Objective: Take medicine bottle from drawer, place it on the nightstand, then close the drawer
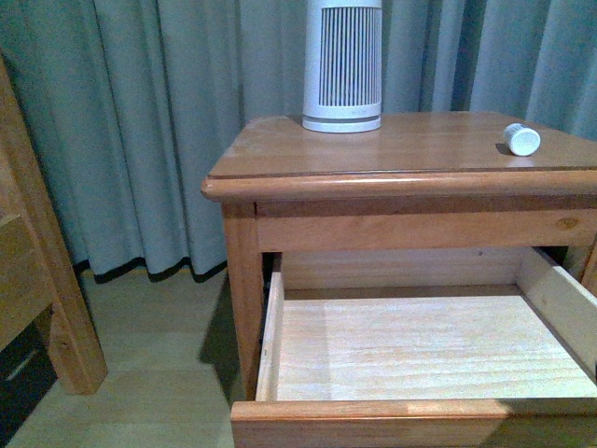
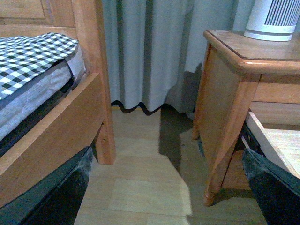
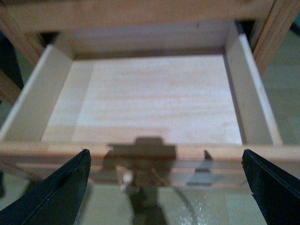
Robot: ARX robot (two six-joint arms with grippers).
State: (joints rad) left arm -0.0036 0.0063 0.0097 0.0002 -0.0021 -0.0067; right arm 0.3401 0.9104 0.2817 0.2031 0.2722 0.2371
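Right wrist view: the empty orange-brown wooden drawer point(image 3: 150, 103) looks stiff and light; the wide-spread right end effector point(image 3: 164, 152) should push its front.

We are seeing the tiny white medicine bottle point(image 1: 521, 140) lying on its side near the right front edge of the orange-brown nightstand point(image 1: 401, 149) top; below, the drawer point(image 1: 410, 409) is standing pulled out, showing pale wood inside.
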